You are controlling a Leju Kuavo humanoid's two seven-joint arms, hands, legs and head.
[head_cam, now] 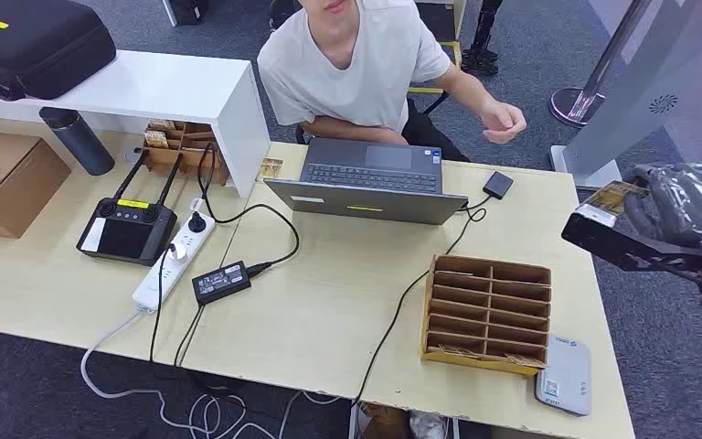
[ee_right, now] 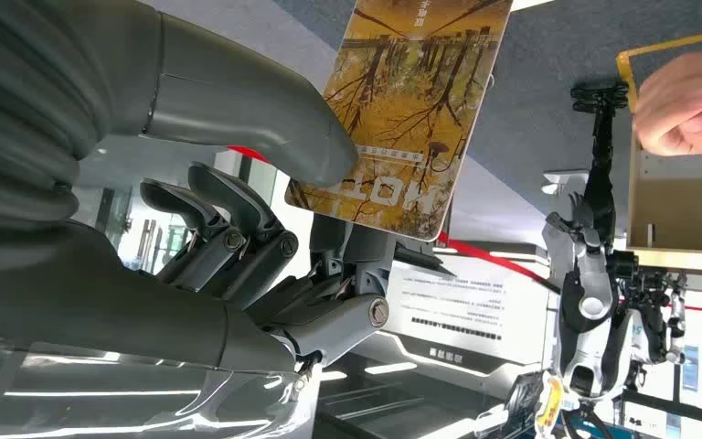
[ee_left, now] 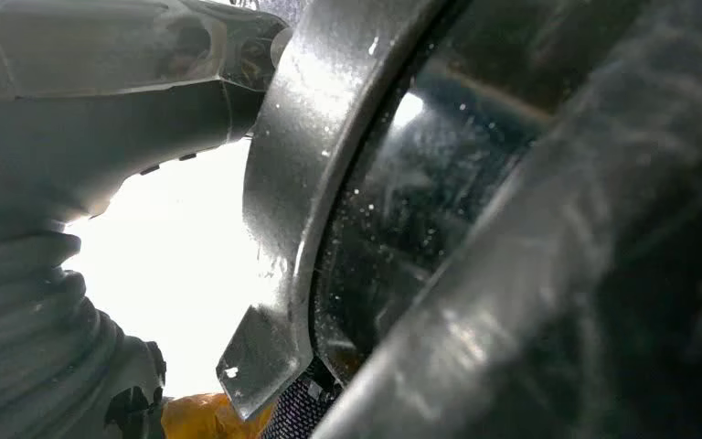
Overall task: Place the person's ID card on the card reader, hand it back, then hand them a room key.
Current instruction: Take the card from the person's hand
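at the right edge of the head view, past the end of the desk, the right hand (ee_right: 265, 229) is raised with a card (ee_right: 402, 110) pinched between its thick grey thumb and the darker fingers (ee_right: 228, 219); the card shows a yellow-brown print of bare trees. from the head camera the same card (head_cam: 614, 197) pokes out at the hand's (head_cam: 676, 215) upper left, held off the table's far right side, well apart from the card reader. the person's hand (head_cam: 503, 122) hangs loosely curled in the air near the card, not touching it; the right wrist view catches that hand (ee_right: 686, 101) too, apart from the card's edge.

the left hand (ee_left: 46, 274) appears in its own wrist view as a ribbed grey cover and thumb pressed close against dark shiny parts; whether its fingers are open or closed i cannot tell.

on the light wooden table (head_cam: 329, 302), the white card reader (head_cam: 565, 377) lies at the near right corner, just beside a cardboard slotted organiser (head_cam: 486, 313). further in sit an open laptop (head_cam: 370, 181), a power strip (head_cam: 175, 258), a black adapter (head_cam: 222, 282) and a handheld controller (head_cam: 128, 229). the person (head_cam: 356, 64) in a pale t-shirt sits behind the laptop.
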